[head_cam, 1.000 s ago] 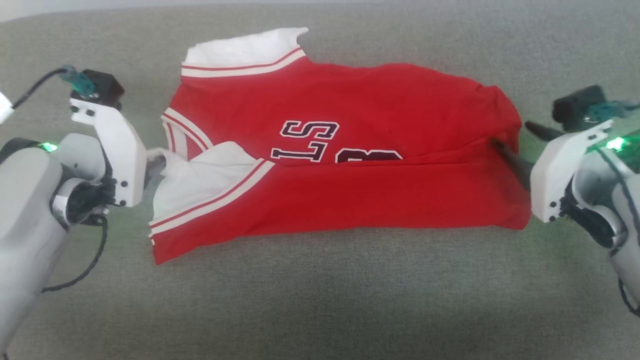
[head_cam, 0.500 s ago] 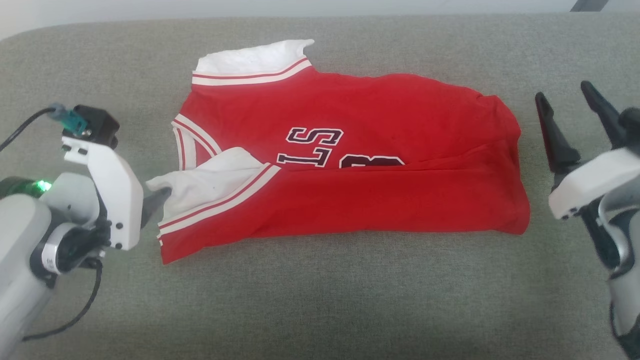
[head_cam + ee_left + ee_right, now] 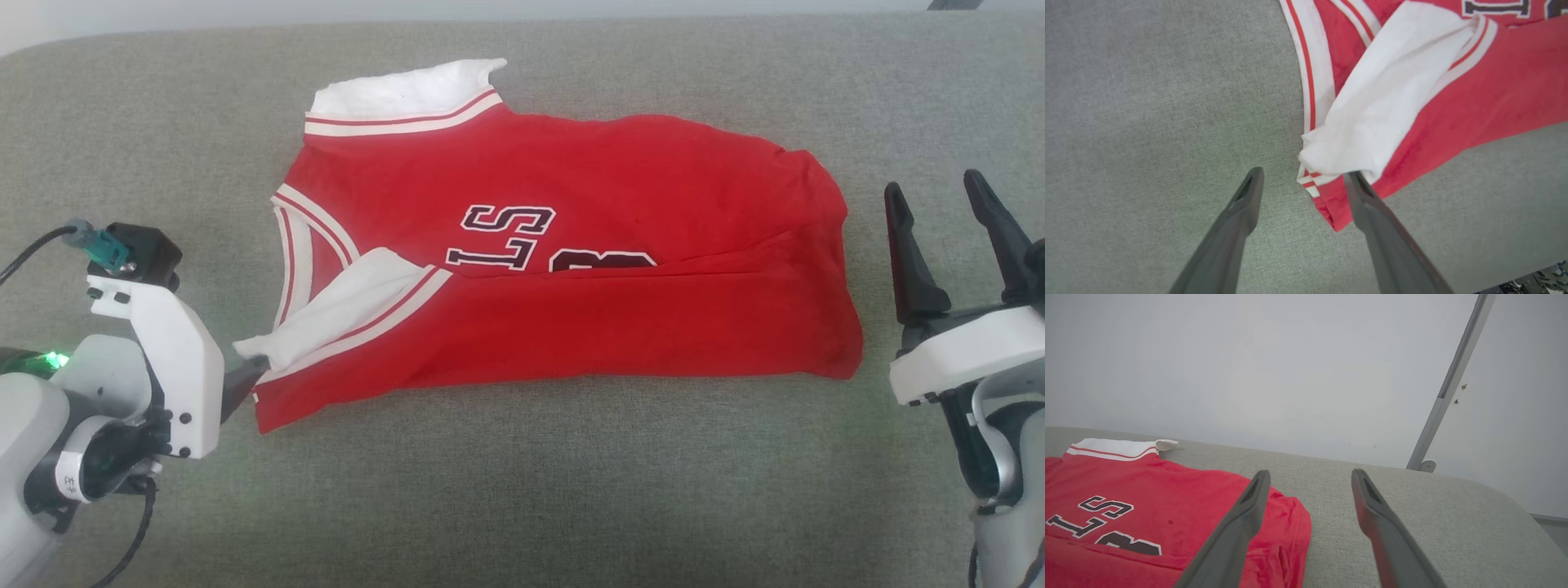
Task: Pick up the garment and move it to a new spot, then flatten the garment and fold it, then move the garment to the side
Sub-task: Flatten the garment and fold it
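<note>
Both my pincers stand wide and hold nothing. The garment [image 3: 571,269] lies in the middle of the grey padded surface [image 3: 522,490], collar end to the left and hem end to the right. Its near half is folded up over the lower part of the lettering [image 3: 506,233].

My left pincer [image 3: 1303,173] sits low at the near left corner. One finger [image 3: 1367,204] is right at the edge of the loose white sleeve [image 3: 1384,102], though I cannot tell whether it touches the cloth. My right pincer [image 3: 935,184] is raised just off the right edge, fingers pointing far, clear of the fabric.

I judge that sleeve to be the main risk. It pokes out of the fold, so any sideways move of my left finger could hook it and pull the folded layer open. If I closed here, I might pinch the sleeve alone and drag one layer off the other.

The fold line also slants and the right end looks rumpled, so a second fold could come out crooked. The surface looks grippy, so sliding the garment aside instead of lifting it may bunch the bottom layer.
</note>
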Controlling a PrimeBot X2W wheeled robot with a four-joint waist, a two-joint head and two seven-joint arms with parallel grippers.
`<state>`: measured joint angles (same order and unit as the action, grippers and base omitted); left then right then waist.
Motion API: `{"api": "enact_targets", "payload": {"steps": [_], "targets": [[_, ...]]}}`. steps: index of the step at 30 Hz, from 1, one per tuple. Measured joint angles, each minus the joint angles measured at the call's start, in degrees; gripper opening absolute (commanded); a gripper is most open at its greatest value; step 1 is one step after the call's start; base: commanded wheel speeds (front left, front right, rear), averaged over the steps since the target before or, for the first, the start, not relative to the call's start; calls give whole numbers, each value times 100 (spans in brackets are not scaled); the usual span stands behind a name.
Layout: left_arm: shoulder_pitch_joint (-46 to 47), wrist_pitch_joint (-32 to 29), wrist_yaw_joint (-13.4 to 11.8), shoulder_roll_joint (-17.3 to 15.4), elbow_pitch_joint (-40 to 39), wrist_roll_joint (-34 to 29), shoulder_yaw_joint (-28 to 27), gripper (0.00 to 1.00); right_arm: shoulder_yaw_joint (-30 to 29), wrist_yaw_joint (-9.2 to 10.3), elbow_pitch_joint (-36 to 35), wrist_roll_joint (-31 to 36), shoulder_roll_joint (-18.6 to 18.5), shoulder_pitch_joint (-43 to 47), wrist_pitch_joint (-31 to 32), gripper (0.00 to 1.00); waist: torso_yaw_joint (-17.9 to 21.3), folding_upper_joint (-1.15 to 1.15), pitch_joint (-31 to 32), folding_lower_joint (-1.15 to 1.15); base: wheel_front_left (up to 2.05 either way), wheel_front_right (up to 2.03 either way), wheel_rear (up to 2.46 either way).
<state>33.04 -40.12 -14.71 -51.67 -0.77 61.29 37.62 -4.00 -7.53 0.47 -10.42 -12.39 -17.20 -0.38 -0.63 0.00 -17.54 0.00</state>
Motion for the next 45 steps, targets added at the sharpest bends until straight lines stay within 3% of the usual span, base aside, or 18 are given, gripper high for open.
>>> {"api": "enact_targets", "payload": {"steps": [11, 20, 32, 45], "targets": [[146, -19, 76, -249, -276, -168, -26, 100, -108, 1, -107, 44, 163, 155, 90, 100, 30, 0, 28, 0, 0, 0, 0], [661, 76, 347, -400, -283, -545, -85, 100, -122, 1, -130, 44, 198, 157, 89, 100, 61, 0, 50, 0, 0, 0, 0], [994, -21, 514, -339, -178, -625, -55, 100, -168, 1, -156, 46, 257, 279, 46, 100, 78, 0, 129, 0, 0, 0, 0], [772, -163, 447, -261, -253, -423, 67, 100, -172, 1, -243, 46, 294, 375, 47, 100, 66, 0, 190, 0, 0, 0, 0]]}}
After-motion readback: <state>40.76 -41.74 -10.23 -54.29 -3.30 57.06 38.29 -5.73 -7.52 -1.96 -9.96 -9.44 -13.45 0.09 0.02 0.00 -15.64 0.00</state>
